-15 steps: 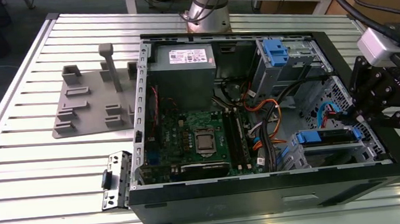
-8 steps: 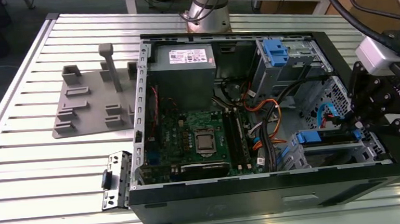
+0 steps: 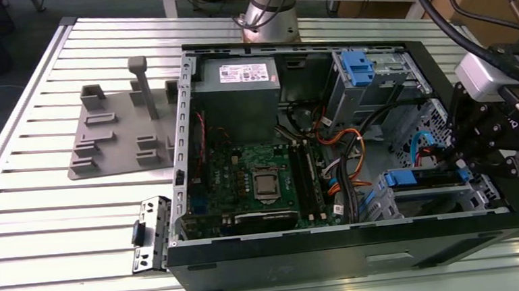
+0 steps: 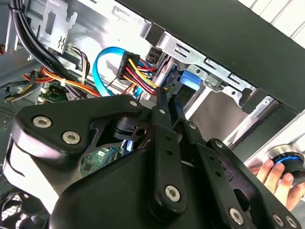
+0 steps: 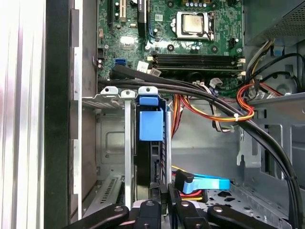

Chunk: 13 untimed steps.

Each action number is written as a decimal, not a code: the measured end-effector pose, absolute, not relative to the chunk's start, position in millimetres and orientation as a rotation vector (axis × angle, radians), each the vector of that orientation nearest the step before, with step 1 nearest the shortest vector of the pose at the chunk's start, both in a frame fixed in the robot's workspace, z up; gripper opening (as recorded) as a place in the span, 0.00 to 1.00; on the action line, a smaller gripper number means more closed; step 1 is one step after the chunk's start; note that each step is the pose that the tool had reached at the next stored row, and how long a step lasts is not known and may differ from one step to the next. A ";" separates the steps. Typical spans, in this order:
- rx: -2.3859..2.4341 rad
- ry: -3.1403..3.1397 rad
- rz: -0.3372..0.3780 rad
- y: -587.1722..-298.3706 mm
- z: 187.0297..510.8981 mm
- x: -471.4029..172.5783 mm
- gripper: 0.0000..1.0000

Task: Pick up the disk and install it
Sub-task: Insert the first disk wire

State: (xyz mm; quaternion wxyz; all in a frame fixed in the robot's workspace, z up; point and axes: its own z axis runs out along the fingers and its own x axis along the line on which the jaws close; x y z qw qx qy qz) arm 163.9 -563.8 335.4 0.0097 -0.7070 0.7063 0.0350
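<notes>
open computer case [image 3: 356, 248] lies on a slatted table [image 3: 38, 206], grey holder [image 3: 119, 137] beside it on the exterior view's left. gripper [image 5: 164, 198] sits inside the case at the drive cage [image 5: 112, 143], fingers [image 5: 156, 191] drawn narrow on the edge of the disk [image 5: 151, 126], which stands upright in the cage slot. a hand [image 4: 274, 179] rests outside the case wall.

Matt black metal gripper [image 4: 162, 102]; glossy blue plastic carrier on the disk [image 5: 151, 125]; ribbed pale metal worktop [image 3: 55, 198]; matt grey plastic fixture [image 3: 119, 137]; green circuit board [image 3: 253, 180].
</notes>
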 end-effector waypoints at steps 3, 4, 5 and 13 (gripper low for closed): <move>-2.210 2.203 0.110 -564.2 334.5 163.8 0.18; -2.210 2.202 0.110 -564.4 334.4 163.8 0.18; -2.212 2.201 0.110 -565.4 333.3 163.8 0.18; -2.217 2.196 0.109 -565.5 336.5 163.8 0.18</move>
